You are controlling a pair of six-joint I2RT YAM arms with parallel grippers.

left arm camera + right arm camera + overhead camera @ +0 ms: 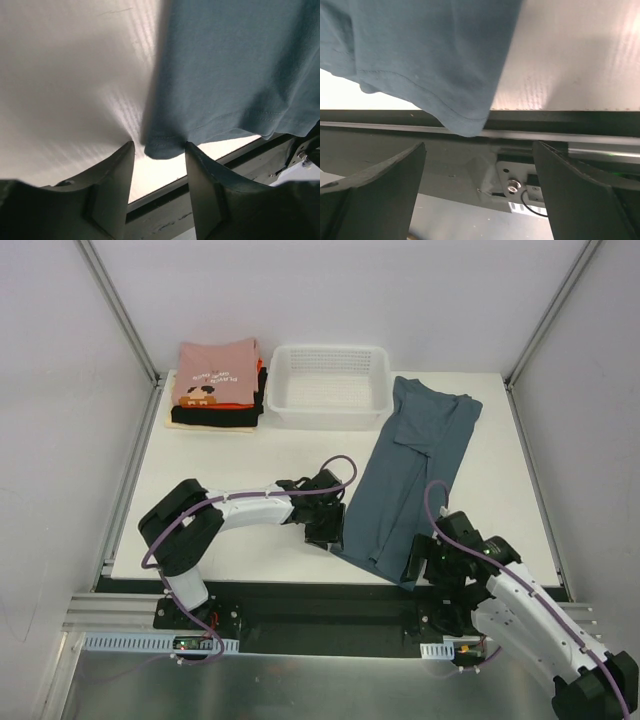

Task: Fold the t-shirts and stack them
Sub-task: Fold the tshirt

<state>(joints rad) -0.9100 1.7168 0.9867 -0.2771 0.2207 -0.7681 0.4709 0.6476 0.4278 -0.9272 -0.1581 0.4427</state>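
**One tee left to fold**

White table (pixel 250 455), pale walls; left fingers (pixel 112 190) half-spread astride a near hem corner of the slate tee (pixel 410 470), not yet pinching; right fingers (pixel 385 180) spread wide before the other corner; the folded stack (pixel 215 385) sits far left, apparently done.

Brightly, evenly lit from above in the top view, sharp all over, only soft shadows on the flat white tabletop (pixel 250 450). In the left wrist view, washed out by glare on the tabletop, dark shadow along the slate blue-grey cloth t-shirt (pixel 240 75). Blurred, almost black at the fingers (pixel 112 195) of the left hand (pixel 159 144). Dimmer in the right wrist view, soft at the fingers (pixel 380 185) of the right hand (pixel 479 145), sharper on the t-shirt hem.
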